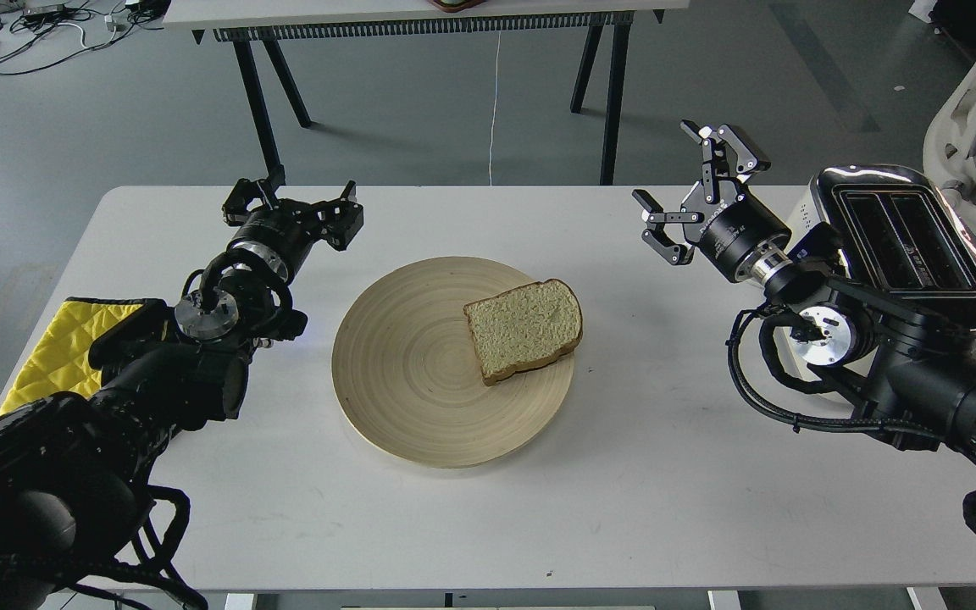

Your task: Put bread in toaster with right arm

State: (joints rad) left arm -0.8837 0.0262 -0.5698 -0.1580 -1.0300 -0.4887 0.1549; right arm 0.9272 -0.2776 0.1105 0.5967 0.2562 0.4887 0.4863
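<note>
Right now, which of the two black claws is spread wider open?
Neither. The right end effector is beside the toaster. Its fingers splay far apart, one up and one sideways. The left end effector, by the yellow cloth, is open just as wide.

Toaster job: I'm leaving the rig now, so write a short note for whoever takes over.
Right tool: open, empty, raised over the table between the wooden plate and the toaster.
Left tool: open, empty, above the table's far left.
Bread: lying flat on the plate's right side, untouched.
Toaster: at the right table edge, both slots empty.
Done: nothing yet.
Left: grasp the bread with the right tool and drop it into a slot.
</note>
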